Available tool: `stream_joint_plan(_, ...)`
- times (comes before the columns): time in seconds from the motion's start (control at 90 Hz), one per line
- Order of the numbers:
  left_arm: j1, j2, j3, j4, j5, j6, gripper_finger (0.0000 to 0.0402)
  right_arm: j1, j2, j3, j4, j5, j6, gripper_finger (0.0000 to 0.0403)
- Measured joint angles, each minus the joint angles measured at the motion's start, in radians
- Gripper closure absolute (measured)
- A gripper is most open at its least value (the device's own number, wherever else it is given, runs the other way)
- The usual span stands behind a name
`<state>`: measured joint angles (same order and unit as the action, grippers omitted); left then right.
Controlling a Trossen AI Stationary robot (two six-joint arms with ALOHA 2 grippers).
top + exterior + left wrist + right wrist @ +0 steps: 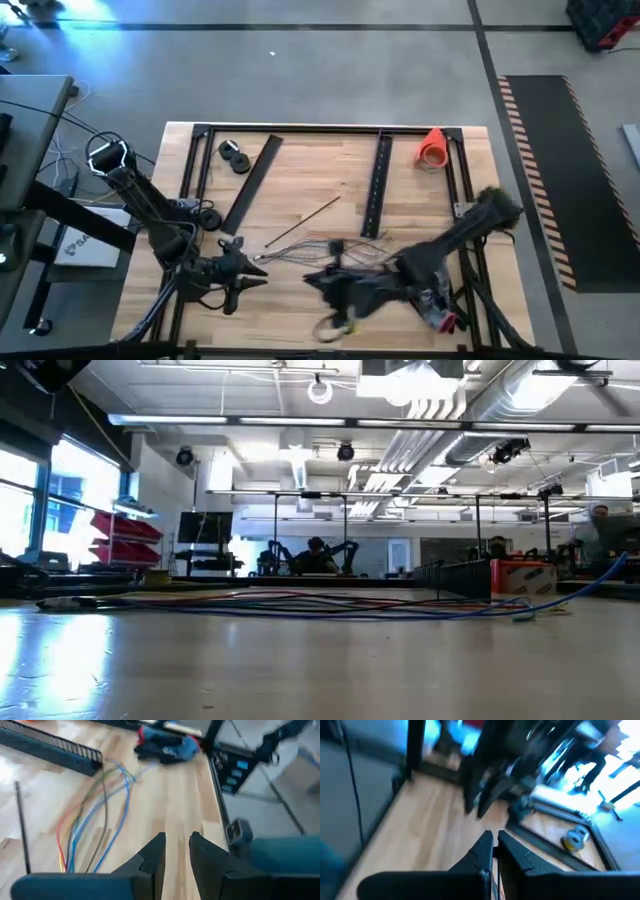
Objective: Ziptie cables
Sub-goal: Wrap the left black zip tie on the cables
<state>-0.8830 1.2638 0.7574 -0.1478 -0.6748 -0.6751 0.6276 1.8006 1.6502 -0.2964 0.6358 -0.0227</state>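
Claw of the right arm (pixel 322 283), fingers nearly pressed together with a thin black zip tie between them, hovers over the thin, limp grey, white and coloured cables (pixel 330 247) at mid-counter. Left claw (pixel 262 268), narrowly spread, waits beside their ends. Judged step — gathering; next calls for bunching the strands.

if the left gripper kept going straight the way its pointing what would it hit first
Judging by its wrist view, the left gripper faces bare light wooden tabletop, with the thin coloured cables lying off to one side. The blurred right gripper seems to come first in line, though depth is unclear.
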Motion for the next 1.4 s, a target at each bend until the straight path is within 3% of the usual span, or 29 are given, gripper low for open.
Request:
stream_joint_plan(0.156,0.043,0.072,0.000,-0.072,0.110,-0.017,0.0282,0.083,-0.131,-0.312,0.514,-0.003,-0.079,0.0403)
stream_joint_plan(0.289,0.096,0.150,-0.001,-0.189,0.169,-0.098,0.0246,0.108,-0.140,-0.516,1.027,-0.058,-0.200,0.0403)
stream_joint_plan(0.367,0.124,0.195,-0.001,-0.220,0.184,-0.123,0.0230,0.105,-0.124,-0.599,1.224,-0.126,-0.228,0.0403)
stream_joint_plan(0.467,0.162,0.253,-0.001,-0.241,0.235,-0.146,0.0220,0.099,-0.118,-0.657,1.387,-0.137,-0.257,0.0403)
stream_joint_plan(0.744,0.251,0.394,0.005,-0.329,0.336,-0.248,0.0218,0.098,-0.117,-0.685,1.384,-0.162,-0.269,0.0403)
stream_joint_plan(0.922,0.262,0.394,0.047,-0.353,0.381,-0.263,0.0218,0.097,-0.117,-0.684,1.356,-0.169,-0.262,0.0403)
stream_joint_plan(1.189,0.271,0.372,0.099,-0.476,0.292,-0.237,0.0218,0.079,-0.117,-0.683,1.325,-0.178,-0.239,0.0403)
stream_joint_plan(1.4,0.347,0.366,0.015,-0.343,0.347,-0.220,0.0218,0.066,-0.117,-0.683,1.288,-0.182,-0.210,0.0403)
